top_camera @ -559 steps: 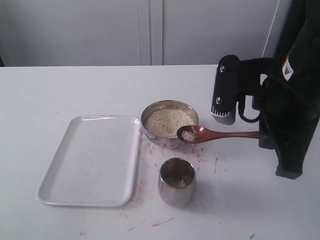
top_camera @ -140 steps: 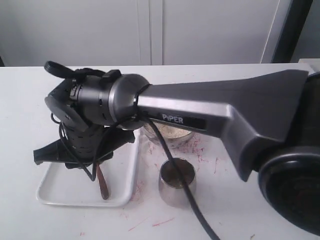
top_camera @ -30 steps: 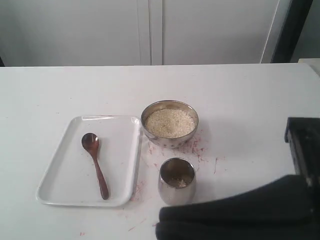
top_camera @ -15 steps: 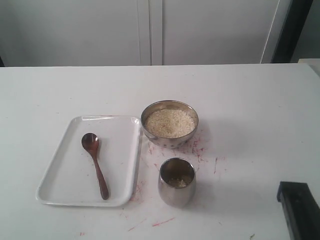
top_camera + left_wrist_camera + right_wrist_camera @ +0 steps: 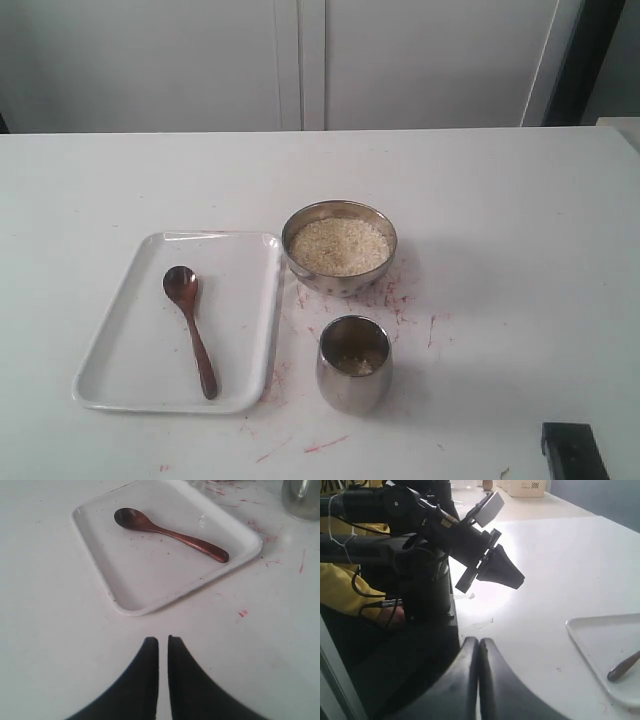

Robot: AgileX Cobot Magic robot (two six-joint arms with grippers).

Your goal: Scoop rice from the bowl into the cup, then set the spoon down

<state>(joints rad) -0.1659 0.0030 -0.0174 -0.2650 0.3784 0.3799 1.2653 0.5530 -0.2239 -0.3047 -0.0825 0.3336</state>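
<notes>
Right-side arm retreated further than half second earlier; only dark arm corner point(image 5: 572, 455) left at exterior view's lower edge. Spoon point(image 5: 190, 330) lies flat on white tray point(image 5: 130, 350), beside bowl point(image 5: 340, 283) holding rice point(image 5: 340, 247). Cup point(image 5: 350, 390) shows thin layer of grains at bottom. Left gripper point(image 5: 160, 641): jaws nearly touching, nothing held. Right gripper point(image 5: 479, 642): jaws together, empty. Judgement: scooping and spoon set-down done; nothing evidently remaining.

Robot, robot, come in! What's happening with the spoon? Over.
Shut and empty: right gripper. Slightly open and empty: left gripper. Set down in tray: spoon. Some rice in cup. Nothing covering spoon.
</notes>
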